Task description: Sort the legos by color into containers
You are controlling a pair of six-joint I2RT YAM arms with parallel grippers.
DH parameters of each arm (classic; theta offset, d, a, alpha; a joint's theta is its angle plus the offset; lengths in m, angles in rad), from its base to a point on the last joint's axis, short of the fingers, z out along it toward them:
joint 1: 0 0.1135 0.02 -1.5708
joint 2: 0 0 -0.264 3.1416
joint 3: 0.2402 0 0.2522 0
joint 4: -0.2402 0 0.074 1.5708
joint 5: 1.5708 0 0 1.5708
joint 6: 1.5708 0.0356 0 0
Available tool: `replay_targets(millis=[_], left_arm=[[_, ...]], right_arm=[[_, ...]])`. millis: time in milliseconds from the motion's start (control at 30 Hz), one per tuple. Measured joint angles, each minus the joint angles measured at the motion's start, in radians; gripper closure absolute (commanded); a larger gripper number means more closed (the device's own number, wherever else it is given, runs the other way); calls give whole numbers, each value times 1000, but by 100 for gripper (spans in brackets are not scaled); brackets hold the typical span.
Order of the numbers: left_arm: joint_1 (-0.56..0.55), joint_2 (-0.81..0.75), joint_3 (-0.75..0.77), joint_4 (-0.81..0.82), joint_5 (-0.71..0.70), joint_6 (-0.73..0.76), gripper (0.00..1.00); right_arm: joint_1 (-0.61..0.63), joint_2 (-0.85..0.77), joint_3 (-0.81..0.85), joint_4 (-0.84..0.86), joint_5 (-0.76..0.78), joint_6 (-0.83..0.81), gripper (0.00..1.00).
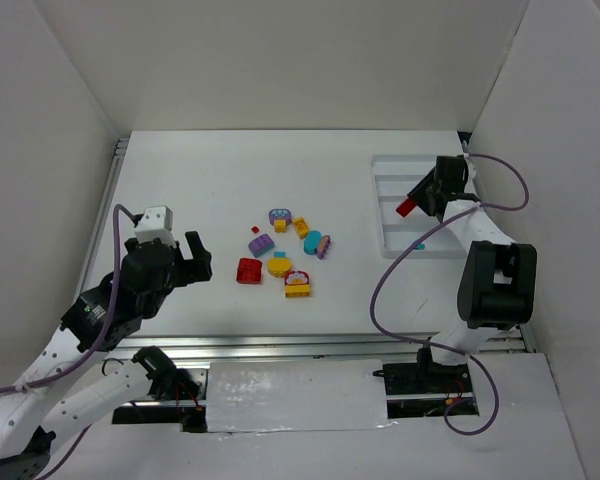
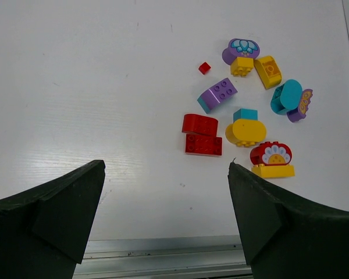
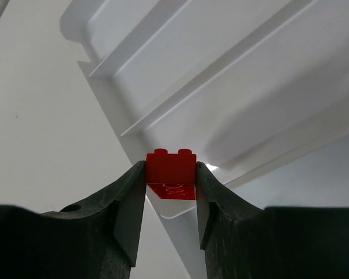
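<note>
Right tool (image 3: pixel 171 176) is clamped on a red lego (image 3: pixel 170 165) over the white tray (image 1: pixel 385 172), far right. Left tool (image 2: pixel 166 168) is spread wide, the other legos (image 2: pixel 245 131) sitting on the table (image 2: pixel 75 87) just past it.

One white plastic tray (image 1: pixel 388 225) with four long compartments (image 3: pixel 250 87), one jaw-held red plastic brick (image 3: pixel 171 168) and about thirteen loose coloured plastic bricks (image 2: pixel 245 131) are showing.

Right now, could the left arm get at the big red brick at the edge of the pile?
Probably yes. The left gripper stands open just short of the red brick, with bare table between them. The yellow brick beside it sits close, which may crowd one finger.
</note>
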Motion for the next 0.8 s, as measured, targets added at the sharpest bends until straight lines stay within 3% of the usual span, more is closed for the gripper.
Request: replay_targets(millis=[133, 233, 300, 367, 433, 533, 700, 800], left_arm=[[0, 1, 0, 0, 4, 2, 1], [0, 11, 0, 0, 11, 2, 0], [0, 18, 0, 0, 14, 2, 1], [0, 19, 0, 0, 17, 3, 1], [0, 19, 0, 0, 19, 3, 0], [0, 19, 0, 1, 19, 3, 1], [0, 21, 0, 0, 19, 3, 0], [0, 21, 0, 0, 19, 3, 1]], right_arm=[[-17, 12, 10, 2, -33, 0, 100], [-19, 26, 24, -8, -43, 0, 89], [-19, 68, 60, -17, -45, 0, 38], [-22, 109, 87, -16, -47, 1, 29], [-23, 127, 89, -25, -51, 1, 26], [-23, 120, 82, -39, -53, 8, 5], [22, 15, 77, -61, -14, -2, 4], [180, -86, 89, -87, 56, -25, 1]])
